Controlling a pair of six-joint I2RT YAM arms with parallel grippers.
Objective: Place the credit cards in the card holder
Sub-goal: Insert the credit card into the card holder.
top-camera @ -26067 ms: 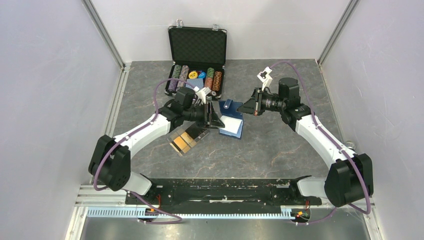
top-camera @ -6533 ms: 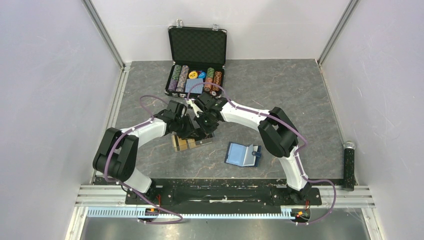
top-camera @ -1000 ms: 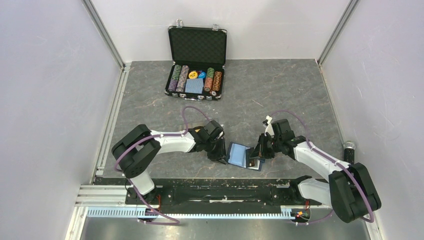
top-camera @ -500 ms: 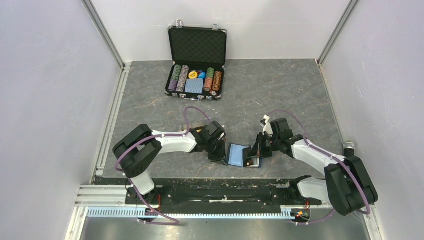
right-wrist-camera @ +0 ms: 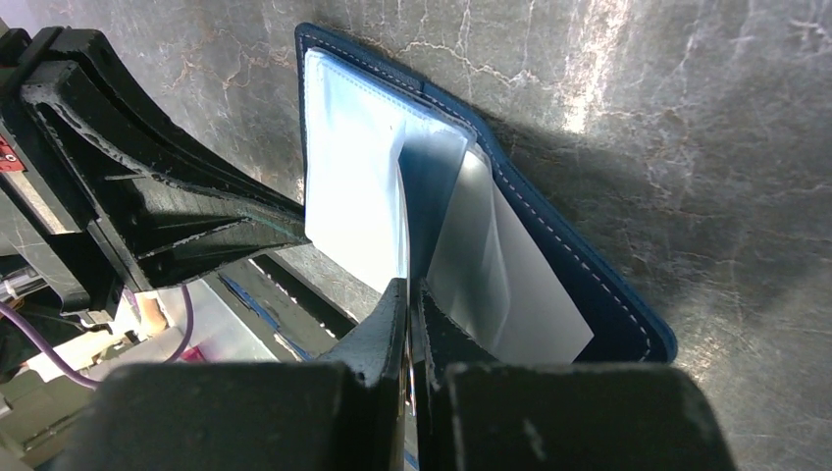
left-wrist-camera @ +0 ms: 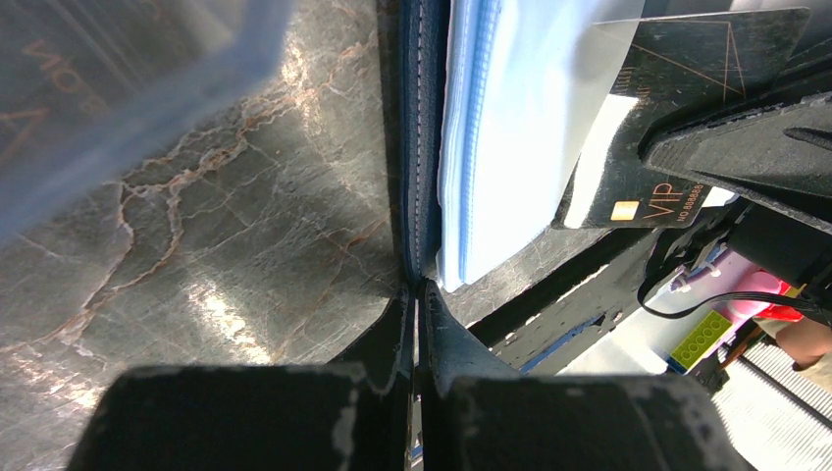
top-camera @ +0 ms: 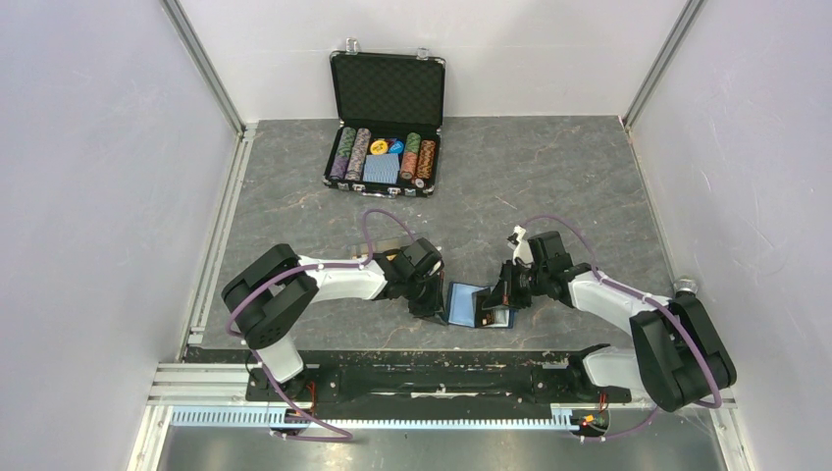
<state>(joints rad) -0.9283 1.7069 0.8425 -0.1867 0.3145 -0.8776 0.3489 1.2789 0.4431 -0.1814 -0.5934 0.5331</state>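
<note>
The navy card holder [top-camera: 469,304] lies open near the table's front edge, its light-blue pockets [left-wrist-camera: 500,128] facing up. My left gripper [left-wrist-camera: 417,292] is shut on the edge of its left cover [left-wrist-camera: 412,147], which lies flat on the table. From the right, my right gripper [right-wrist-camera: 410,289] is shut on a glossy black credit card [left-wrist-camera: 667,118] with a gold chip. That card shows edge-on in the right wrist view, its front edge among the clear pocket sleeves [right-wrist-camera: 471,255]. In the top view the two grippers, left [top-camera: 432,299] and right [top-camera: 502,294], flank the holder.
A black briefcase [top-camera: 385,98] with poker chips and a blue deck stands open at the back. A black cylinder [top-camera: 684,299] lies by the right wall. A blurred translucent tray [left-wrist-camera: 118,78] sits close to the left wrist camera. The black base rail [top-camera: 422,378] runs just in front.
My left gripper has closed onto the holder's left cover. The right gripper has slid left with the black card, further over the holder.
</note>
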